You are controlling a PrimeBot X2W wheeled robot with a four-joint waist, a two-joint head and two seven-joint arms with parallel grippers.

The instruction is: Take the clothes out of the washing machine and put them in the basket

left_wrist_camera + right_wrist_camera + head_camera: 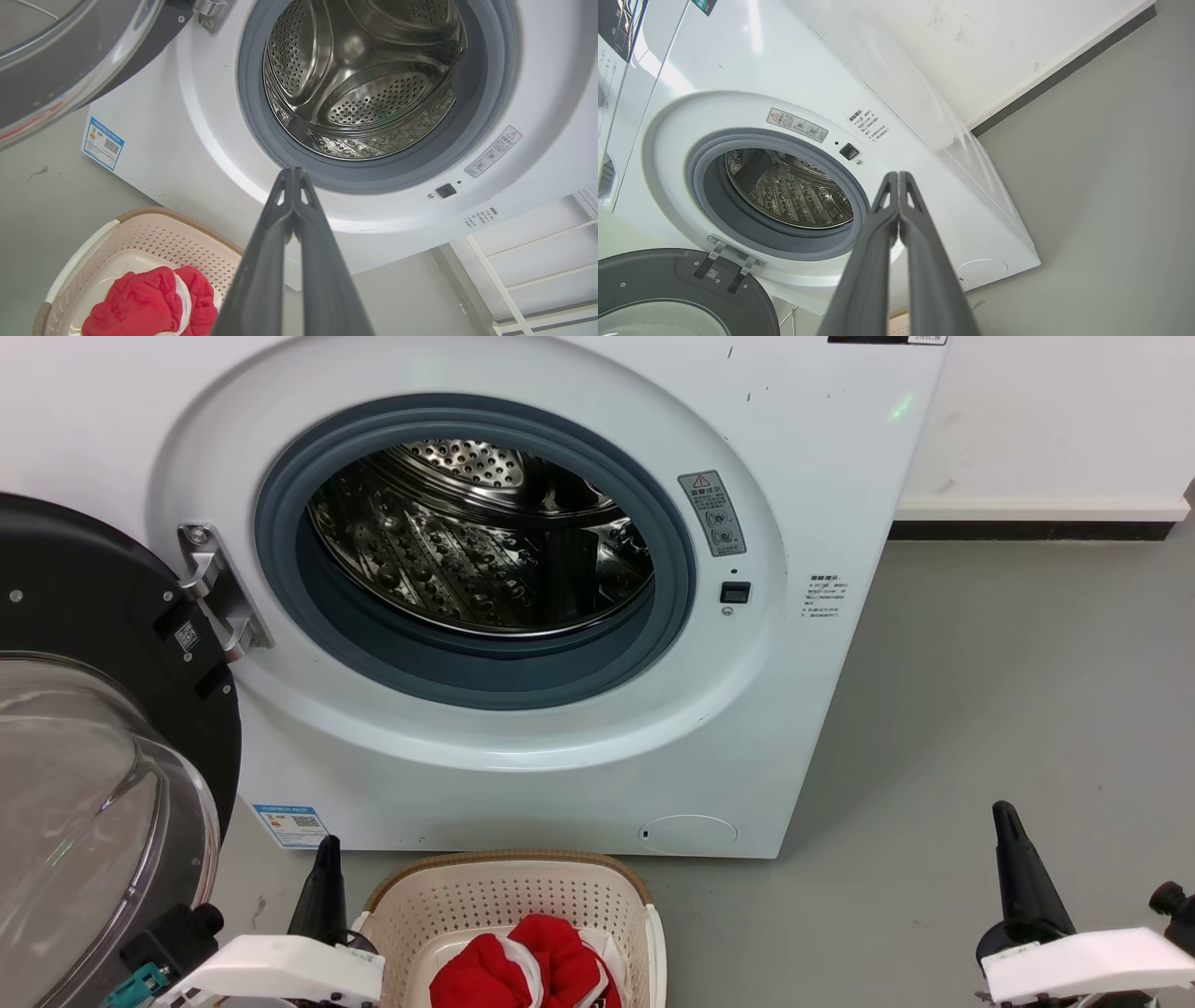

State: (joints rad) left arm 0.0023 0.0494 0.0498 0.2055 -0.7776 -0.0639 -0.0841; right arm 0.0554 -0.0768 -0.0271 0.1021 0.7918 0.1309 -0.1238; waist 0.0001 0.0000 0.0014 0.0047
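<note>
The white washing machine (pixel 523 747) (pixel 187 154) (pixel 924 186) stands ahead with its round door swung open to the left. No garment shows in the part of its steel drum (pixel 476 551) (pixel 364 79) (pixel 789 191) that I see. Red clothes with white trim (pixel 527 975) (pixel 149 305) lie bunched in the cream basket (pixel 504 896) (pixel 154 238) on the floor below the opening. My left gripper (pixel 327 854) (pixel 293 170) is shut and empty, just left of the basket. Far to the right, over bare floor, my right gripper (pixel 1004 812) (pixel 898 173) is shut and empty too.
The open black-framed glass door (pixel 84 756) (pixel 70 60) (pixel 677 294) bulges out at the left, close to my left arm. Grey floor (pixel 1008 691) stretches to the right of the washer up to a white wall with a dark skirting (pixel 1027 530). A white rack (pixel 537 261) stands beside the washer.
</note>
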